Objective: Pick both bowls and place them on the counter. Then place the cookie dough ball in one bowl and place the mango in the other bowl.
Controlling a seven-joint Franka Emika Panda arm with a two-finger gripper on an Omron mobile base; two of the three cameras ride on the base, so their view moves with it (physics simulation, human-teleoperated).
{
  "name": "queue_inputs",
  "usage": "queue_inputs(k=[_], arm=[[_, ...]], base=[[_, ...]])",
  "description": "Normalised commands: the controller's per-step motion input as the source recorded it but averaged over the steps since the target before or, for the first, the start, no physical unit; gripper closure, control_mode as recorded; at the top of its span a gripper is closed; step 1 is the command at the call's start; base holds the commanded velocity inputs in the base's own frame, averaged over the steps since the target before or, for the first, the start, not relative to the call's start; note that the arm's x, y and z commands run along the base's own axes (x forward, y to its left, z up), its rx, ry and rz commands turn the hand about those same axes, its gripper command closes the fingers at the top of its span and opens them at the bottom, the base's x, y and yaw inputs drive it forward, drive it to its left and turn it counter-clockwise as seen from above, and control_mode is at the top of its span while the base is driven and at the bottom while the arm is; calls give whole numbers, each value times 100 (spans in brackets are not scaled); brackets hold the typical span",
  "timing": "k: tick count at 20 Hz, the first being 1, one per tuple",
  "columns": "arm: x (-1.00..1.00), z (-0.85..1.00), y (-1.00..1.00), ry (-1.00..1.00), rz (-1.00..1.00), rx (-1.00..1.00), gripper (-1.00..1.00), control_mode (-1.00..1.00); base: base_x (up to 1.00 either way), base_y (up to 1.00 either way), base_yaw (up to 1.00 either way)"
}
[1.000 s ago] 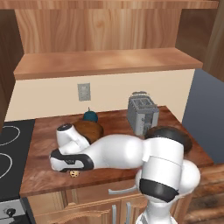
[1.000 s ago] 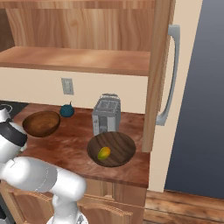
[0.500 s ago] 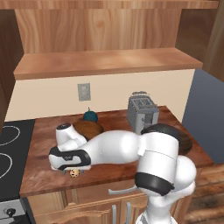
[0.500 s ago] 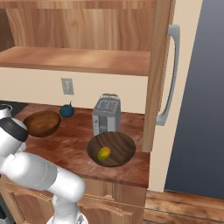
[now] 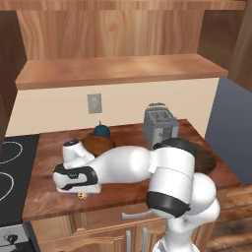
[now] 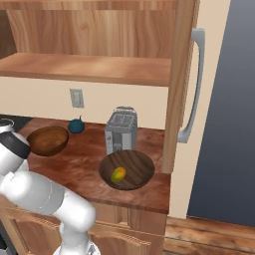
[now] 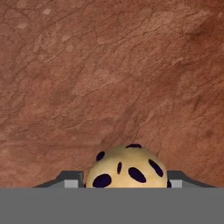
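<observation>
The cookie dough ball [image 5: 82, 196] [image 7: 127, 168], tan with dark specks, lies on the counter [image 5: 44, 167] [image 7: 109, 65] near its front edge. My gripper [image 5: 81, 189] [image 7: 124, 181] points straight down over it, its pads pressed against the ball's two sides. Just behind my hand stands the deeper reddish-brown bowl [image 5: 98, 145] [image 6: 48, 140], with nothing in it. To the right on the counter [image 6: 84, 164] sits the wider dark bowl [image 6: 144, 167] with the mango [image 6: 118, 174] inside; in the left base view my arm hides most of that bowl [image 5: 206, 160].
A silver toaster [image 5: 160, 122] [image 6: 121, 130] stands at the back of the counter, a dark teal round thing [image 5: 102, 130] [image 6: 75, 126] beside the deep bowl. A black stove [image 5: 10, 167] borders the left. A paler wooden shelf [image 5: 118, 69] hangs above. The fridge door [image 6: 199, 99] closes the right.
My hand has dropped lower over the cookie dough ball and the fingers have closed in from wide open onto its sides. Bowls and mango have not moved.
</observation>
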Motion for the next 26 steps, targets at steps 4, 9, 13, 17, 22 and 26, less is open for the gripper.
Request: queue_inputs(k=[4,9,13,17,22,26], arm=[[-22,4,-10,0,0,0,100,-100],[-14,36,0,1,0,4,100,-100],[-10,59,0,1,0,4,100,-100],[-1,67,-2,0,0,1,100,-100],[2,66,-10,1,0,0,100,-100],[14,31,-27,-5,0,0,100,-100]], base=[[0,0,0],[0,0,0],[0,0,0],[0,0,0],[0,0,0],[0,0,0]])
